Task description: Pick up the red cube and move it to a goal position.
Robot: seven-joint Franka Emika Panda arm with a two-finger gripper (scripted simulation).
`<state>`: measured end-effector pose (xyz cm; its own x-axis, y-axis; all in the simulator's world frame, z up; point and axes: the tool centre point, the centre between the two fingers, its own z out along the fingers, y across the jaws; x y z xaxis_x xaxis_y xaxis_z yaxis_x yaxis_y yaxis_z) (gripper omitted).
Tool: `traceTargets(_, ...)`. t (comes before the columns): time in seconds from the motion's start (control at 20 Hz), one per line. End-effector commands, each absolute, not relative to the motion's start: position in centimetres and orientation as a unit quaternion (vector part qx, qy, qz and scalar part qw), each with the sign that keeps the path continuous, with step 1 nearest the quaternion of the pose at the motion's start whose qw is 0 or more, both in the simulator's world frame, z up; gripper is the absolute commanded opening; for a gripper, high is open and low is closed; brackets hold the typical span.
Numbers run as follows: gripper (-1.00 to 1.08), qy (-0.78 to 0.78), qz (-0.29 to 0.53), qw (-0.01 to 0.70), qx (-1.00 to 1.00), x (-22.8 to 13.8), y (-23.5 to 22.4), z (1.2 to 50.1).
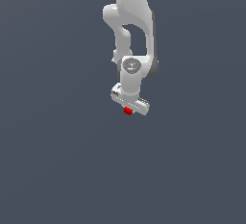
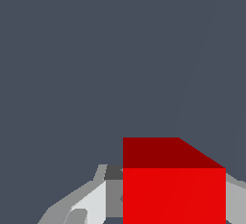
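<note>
The red cube (image 1: 128, 111) shows just under the white hand of the arm in the exterior view, near the middle of the picture. My gripper (image 1: 129, 108) points down and is shut on it. In the wrist view the red cube (image 2: 174, 189) fills the space between the two grey-white fingers (image 2: 89, 204), which press against its two sides. My gripper (image 2: 173, 206) holds it with one lit face and one darker face towards the camera. The exterior view does not show how high the cube is above the surface.
A plain dark grey-blue surface (image 1: 57, 170) fills both views. The white arm (image 1: 132, 26) reaches down from the top of the exterior view. No other object and no goal marker shows.
</note>
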<state>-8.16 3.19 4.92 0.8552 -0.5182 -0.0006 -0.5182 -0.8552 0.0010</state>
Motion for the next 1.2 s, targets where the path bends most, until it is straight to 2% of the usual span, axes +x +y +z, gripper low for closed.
traceTargets(0.0, -1.0, -0.269, 0.0, 0.0, 0.963, -8.0, 3.2, 6.5)
traceTargets(1.15, -1.0, -0.27, 0.0, 0.0, 0.963, -6.1, 3.4, 29.1)
